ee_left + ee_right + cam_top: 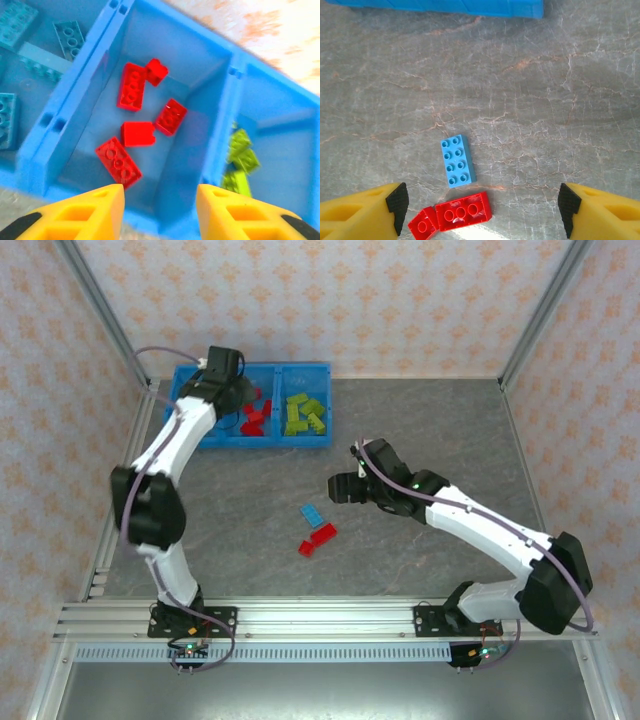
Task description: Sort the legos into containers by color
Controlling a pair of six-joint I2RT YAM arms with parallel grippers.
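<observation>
- Grey marbled tabletop (pixel 430 440) is enclosed by patterned walls, and the blue tray (pixel 290 444) is set at its far side.
- Red bricks (pixel 132 86) are seen in the tray's middle compartment, green bricks (pixel 240 150) and light blue bricks (pixel 15 20) in the compartments either side.
- The left gripper (pixel 159 192) is held over the tray's middle compartment, fingers apart and empty.
- One loose blue brick (pixel 457 161) and two loose red bricks (pixel 462 212) are found well in front of the tray; the right gripper (pixel 481 202) is poised above them, spread wide and empty.
- These bricks are judged light, rigid and smooth; the long flat sides should be pinched.
</observation>
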